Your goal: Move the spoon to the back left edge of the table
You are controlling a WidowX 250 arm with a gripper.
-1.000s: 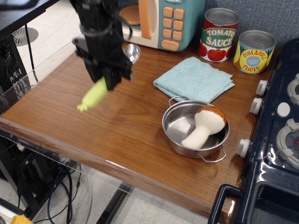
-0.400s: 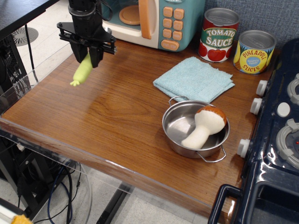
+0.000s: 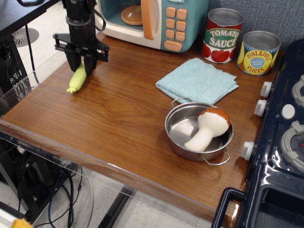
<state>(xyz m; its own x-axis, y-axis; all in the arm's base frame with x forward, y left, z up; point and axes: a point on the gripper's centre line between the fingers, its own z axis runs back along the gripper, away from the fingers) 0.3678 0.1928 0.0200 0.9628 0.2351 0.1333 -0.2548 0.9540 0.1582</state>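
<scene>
At back-left desk point(image 3: 118, 123) edge: end effector point(image 3: 81, 65) clamped on spoon point(image 3: 77, 79); early release risks roll past rim.

A single view looks down at a slant from above the near edge of the table point(image 3: 118, 123), facing the far wall. It stands at middle range and takes in most of the top: the microwave point(image 3: 156, 21) and cans point(image 3: 223, 35) far, the stove point(image 3: 280, 142) cut off at right, floor showing at left and below the near edge.
</scene>
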